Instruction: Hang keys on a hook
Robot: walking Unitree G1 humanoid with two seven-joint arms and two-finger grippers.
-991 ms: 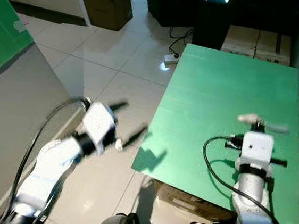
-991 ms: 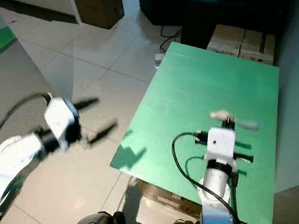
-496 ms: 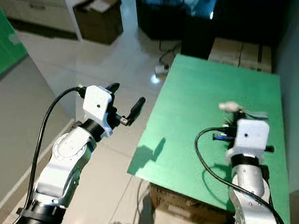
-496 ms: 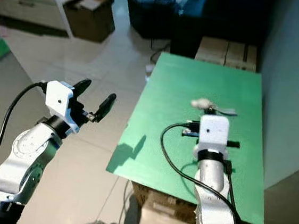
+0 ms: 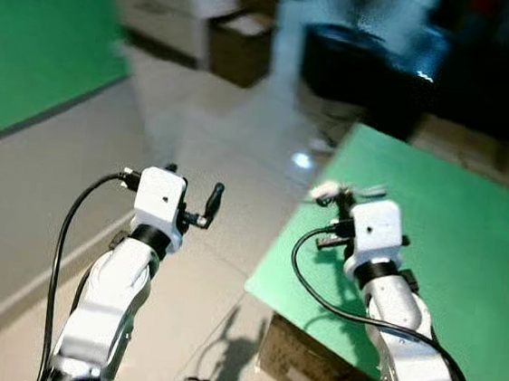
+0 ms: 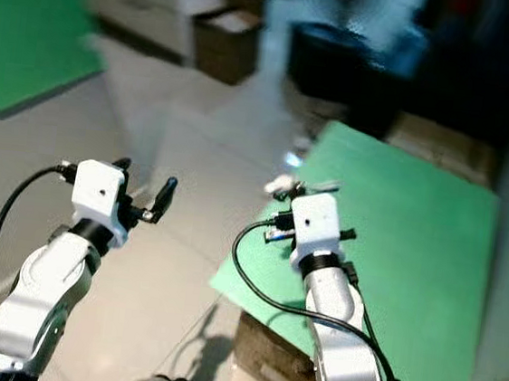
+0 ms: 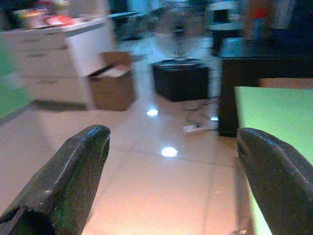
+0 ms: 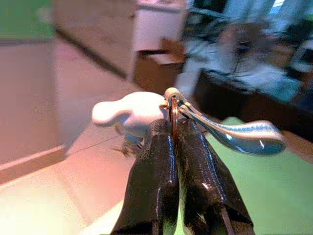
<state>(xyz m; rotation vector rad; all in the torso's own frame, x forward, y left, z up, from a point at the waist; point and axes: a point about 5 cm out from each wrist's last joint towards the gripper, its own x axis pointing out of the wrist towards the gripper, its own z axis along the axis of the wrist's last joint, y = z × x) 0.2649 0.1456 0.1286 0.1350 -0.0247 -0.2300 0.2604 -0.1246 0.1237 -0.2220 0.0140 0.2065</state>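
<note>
My right gripper [image 5: 343,196] is shut on the ring of a key bunch [image 8: 172,105]. The bunch has a white charm [image 8: 128,112] on one side and a pale blue key tag [image 8: 240,133] on the other. It hangs above the near left part of the green table [image 5: 450,238], and the white charm [image 5: 324,191] shows past the fingertips. My left gripper [image 5: 192,191] is raised over the tiled floor to the left of the table. Its fingers [image 7: 80,161] are open with nothing between them.
An open cardboard box [image 5: 239,43] stands on the floor beside white drawers. A dark cabinet [image 5: 368,61] is behind the table, and a green panel [image 5: 43,36] over a grey wall runs along the left. Another box [image 5: 304,369] sits under the table's near edge.
The whole view has swung and blurred, so the camera moved. The right gripper with the keys now sits nearer the table's left edge. The left gripper has moved sideways at the same height.
</note>
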